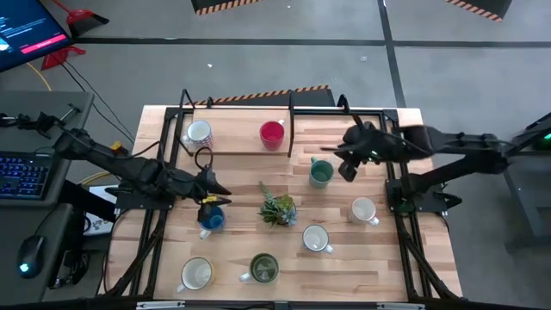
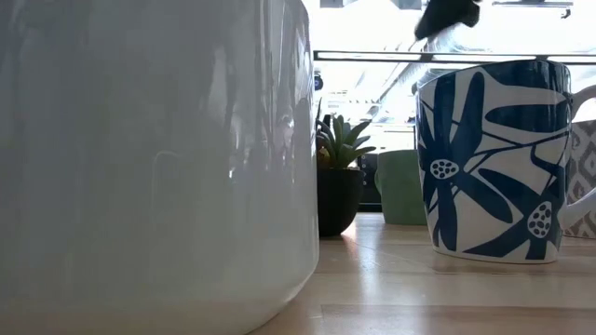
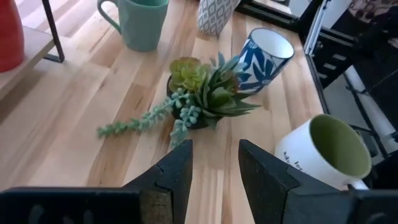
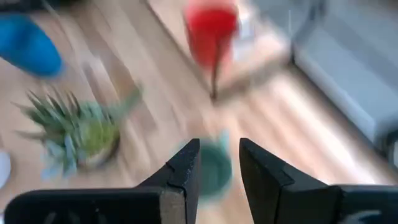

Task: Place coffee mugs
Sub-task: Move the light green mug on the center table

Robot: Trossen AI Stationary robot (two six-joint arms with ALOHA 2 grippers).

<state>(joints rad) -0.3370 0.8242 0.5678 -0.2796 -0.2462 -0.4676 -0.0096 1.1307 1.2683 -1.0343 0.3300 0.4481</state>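
Your right gripper (image 1: 348, 164) hovers with fingers spread, empty, just beside the teal mug (image 1: 321, 173), near the red mug (image 1: 272, 133) on the raised shelf (image 1: 237, 138). Your left gripper (image 1: 213, 191), also spread and empty, hangs over the blue mug (image 1: 211, 218), beside the plant (image 1: 278, 208).
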